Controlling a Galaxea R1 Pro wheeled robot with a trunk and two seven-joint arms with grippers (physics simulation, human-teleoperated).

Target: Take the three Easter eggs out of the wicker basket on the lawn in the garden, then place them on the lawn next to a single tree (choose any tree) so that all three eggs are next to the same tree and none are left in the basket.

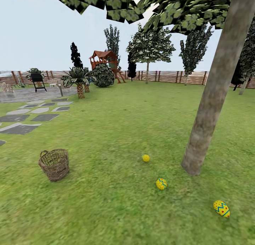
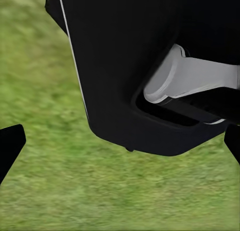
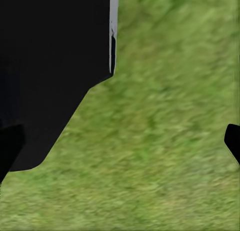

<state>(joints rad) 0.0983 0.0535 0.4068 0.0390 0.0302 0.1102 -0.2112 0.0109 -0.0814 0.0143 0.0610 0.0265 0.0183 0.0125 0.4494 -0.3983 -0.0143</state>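
Observation:
Three yellow Easter eggs lie on the lawn (image 1: 117,132) in the head view: one (image 1: 146,158) left of the tree's base, one (image 1: 161,184) nearer me, and one (image 1: 221,208) at the lower right. The thick leaning tree trunk (image 1: 212,96) rises just beside them. The wicker basket (image 1: 54,163) stands upright on the grass to the left, and no egg shows inside it. In the left wrist view my left gripper (image 2: 121,146) is open over grass, below a black part of the robot. In the right wrist view my right gripper (image 3: 121,143) is open over grass, with nothing between its fingers.
Grey stepping stones (image 1: 21,117) lie at the far left. Short palms (image 1: 79,80), a round bush (image 1: 103,75) and a red-roofed playhouse (image 1: 104,59) stand further back. A slat fence (image 1: 170,76) rings the yard. Open grass stretches between the basket and the tree.

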